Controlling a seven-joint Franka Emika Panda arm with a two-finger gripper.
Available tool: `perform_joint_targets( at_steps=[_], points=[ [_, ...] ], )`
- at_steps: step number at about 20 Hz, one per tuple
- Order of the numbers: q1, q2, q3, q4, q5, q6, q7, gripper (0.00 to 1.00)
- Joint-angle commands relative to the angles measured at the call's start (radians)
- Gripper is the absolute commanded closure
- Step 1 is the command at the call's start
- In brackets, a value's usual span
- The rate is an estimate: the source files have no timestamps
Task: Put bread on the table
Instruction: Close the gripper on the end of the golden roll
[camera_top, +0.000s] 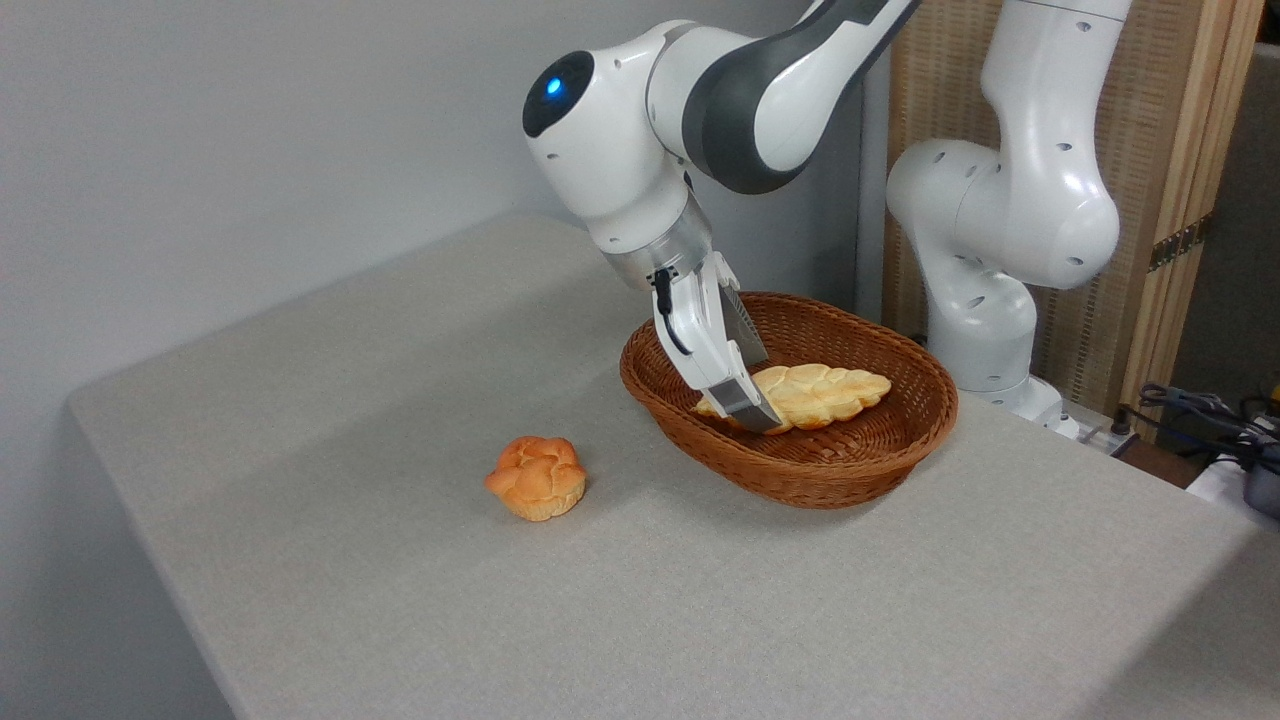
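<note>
The bread (825, 392), a pale golden braided loaf, lies inside the brown wicker basket (800, 475) on the grey table (400, 400). My gripper (750, 408) reaches down into the basket at the loaf's left end. Its near finger (745, 402) stands in front of the loaf, and a bit of crust shows to its left. The far finger's tip shows behind the loaf, so the fingers seem to straddle the loaf. How tightly they press on it does not show.
A small round orange bun (538, 477) sits on the table left of the basket. The robot's white base (1000, 260) stands behind the basket at the right. Cables (1210, 410) lie off the table's right edge.
</note>
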Motion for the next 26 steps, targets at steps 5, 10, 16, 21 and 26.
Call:
perform_joint_targets(
  at_steps=[5,10,16,21,26],
  points=[
    [-0.008,0.033,-0.002,0.010,0.041,0.000,0.019,0.13],
    [-0.008,0.035,-0.002,0.011,0.040,0.002,0.019,0.32],
    [-0.008,0.033,-0.004,0.013,0.040,0.002,0.018,0.59],
    [-0.008,0.030,-0.004,0.016,0.040,0.002,0.018,0.69],
    [-0.008,0.024,-0.002,0.019,0.040,-0.006,0.019,0.77]
  ],
)
